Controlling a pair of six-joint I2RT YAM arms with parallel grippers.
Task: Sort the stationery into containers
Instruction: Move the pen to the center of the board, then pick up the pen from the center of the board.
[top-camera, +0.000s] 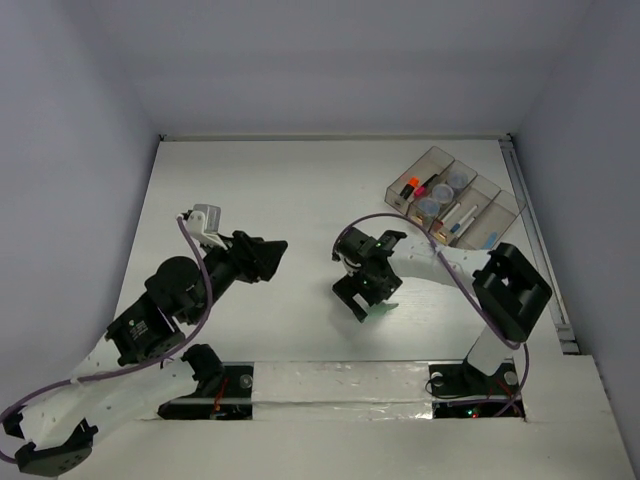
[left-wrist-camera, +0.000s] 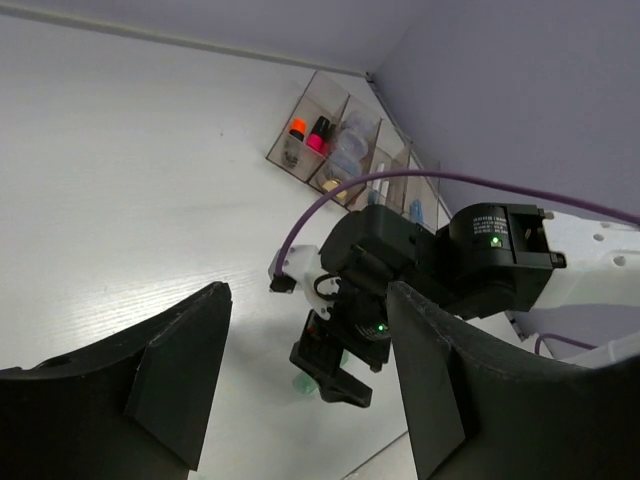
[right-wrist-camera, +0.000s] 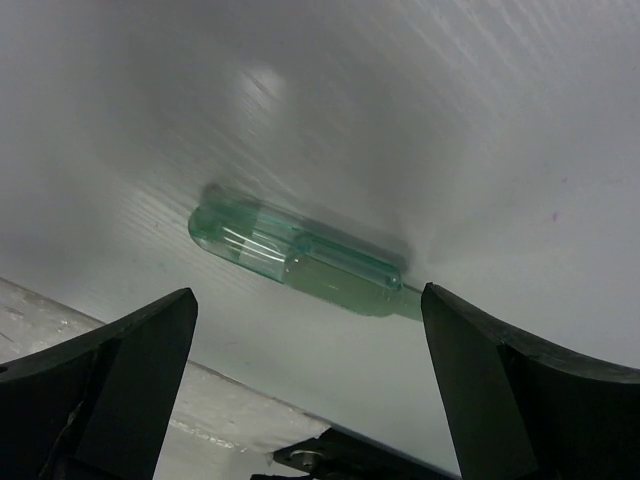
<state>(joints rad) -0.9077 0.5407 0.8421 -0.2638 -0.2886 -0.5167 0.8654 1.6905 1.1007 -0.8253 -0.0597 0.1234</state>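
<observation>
Your right gripper is down over the pale-green tube, jaws spread wide, one finger on each side and nothing pinched yet. The tube lies flat on the bench close to the near edge, a little right of the middle. The tray waits in the far right corner, well apart from it.

It looks light, hard and smooth. I'd expect it to roll or squirt out if you catch it off-centre. Take it across the middle of the barrel, where the two halves seem to meet, and close gently, because thin clear plastic may crack.

From above the gripper covers the tube almost entirely and only a green sliver peeks out. The wrist view shows both fingertips, and they are close to the bench. You can't make out which end is the cap.

Your left gripper hangs spread and empty, left of the bench's middle.
</observation>
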